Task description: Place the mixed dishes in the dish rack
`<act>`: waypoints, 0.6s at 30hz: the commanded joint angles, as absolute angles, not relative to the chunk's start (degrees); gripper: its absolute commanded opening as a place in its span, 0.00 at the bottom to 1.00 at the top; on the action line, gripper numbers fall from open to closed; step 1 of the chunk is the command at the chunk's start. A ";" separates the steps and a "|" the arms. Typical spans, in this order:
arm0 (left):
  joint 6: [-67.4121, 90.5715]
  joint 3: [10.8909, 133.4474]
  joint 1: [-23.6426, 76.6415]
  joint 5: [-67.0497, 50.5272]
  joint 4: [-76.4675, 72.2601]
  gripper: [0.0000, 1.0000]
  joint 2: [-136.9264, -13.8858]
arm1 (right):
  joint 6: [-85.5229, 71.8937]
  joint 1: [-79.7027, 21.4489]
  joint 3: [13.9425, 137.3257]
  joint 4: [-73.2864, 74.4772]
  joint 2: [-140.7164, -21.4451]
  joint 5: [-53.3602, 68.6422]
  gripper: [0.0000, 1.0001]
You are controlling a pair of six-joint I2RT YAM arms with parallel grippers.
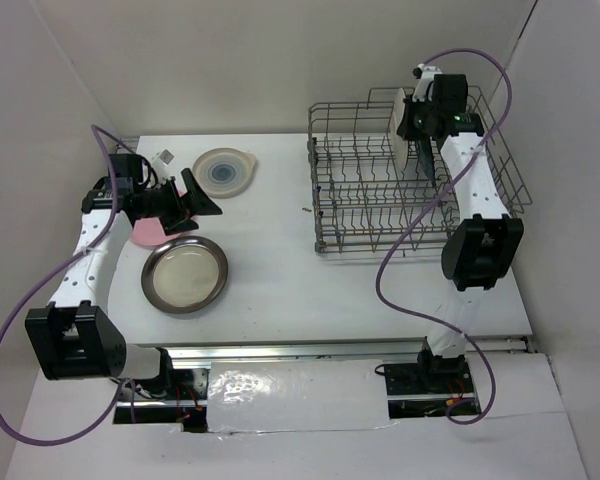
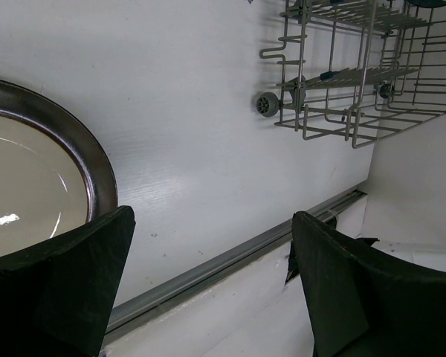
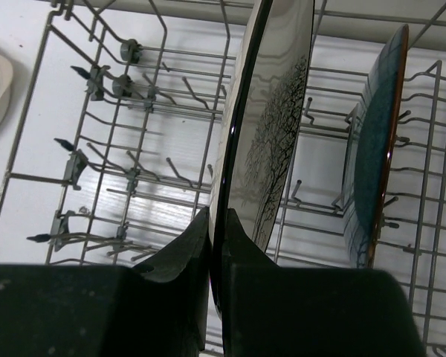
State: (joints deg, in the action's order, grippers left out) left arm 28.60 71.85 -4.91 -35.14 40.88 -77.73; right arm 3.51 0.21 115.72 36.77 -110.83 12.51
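Observation:
My right gripper (image 3: 217,216) is shut on the rim of the grey plate with the branch drawing (image 3: 279,126), holding it on edge among the tines near the back middle of the dish rack (image 1: 320,180). To the right of that plate a dark teal plate (image 3: 375,149) stands upright in the rack. My left gripper (image 1: 205,195) hangs open and holds nothing, high above the table near the pink plate (image 1: 148,232). The brown-rimmed cream plate (image 1: 185,273) lies flat in front of it, and the cream plate with the blue centre (image 1: 224,172) lies behind it.
A small white part (image 1: 166,156) sits on my left gripper's mount. White walls close in on three sides. A grey metal rail (image 2: 230,256) runs along the table's near edge. The rack's wheel (image 2: 267,103) faces the open middle of the table.

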 commanded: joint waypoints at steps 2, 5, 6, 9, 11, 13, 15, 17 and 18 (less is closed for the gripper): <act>28.21 72.33 -4.22 -35.60 39.11 0.99 -79.27 | 4.66 1.67 121.99 30.76 -111.09 13.80 0.00; 28.13 72.51 -3.96 -35.33 39.29 0.99 -79.63 | 4.39 1.76 121.99 30.41 -112.06 13.10 0.00; 28.04 72.60 -3.87 -35.16 39.29 0.99 -79.72 | 4.57 1.76 122.17 30.50 -112.23 12.75 0.00; 27.95 72.77 -3.78 -34.54 39.64 0.99 -80.50 | 4.75 1.76 122.43 31.11 -113.38 12.48 0.00; 27.86 73.21 -3.78 -34.54 39.64 0.99 -80.77 | 4.83 1.76 121.73 31.03 -113.55 12.66 0.00; 27.95 73.48 -3.78 -34.72 39.38 0.99 -81.12 | 4.92 1.67 120.68 30.85 -113.64 12.40 0.00; 28.21 73.56 -3.78 -34.72 39.37 0.99 -81.30 | 4.84 1.58 119.89 30.85 -113.82 12.13 0.00; 28.48 73.48 -3.78 -34.54 39.46 0.99 -81.56 | 4.49 1.41 119.88 31.64 -114.08 11.52 0.00; 28.48 73.56 -3.78 -34.54 39.64 0.99 -81.65 | 4.40 1.32 119.97 31.81 -114.17 11.34 0.00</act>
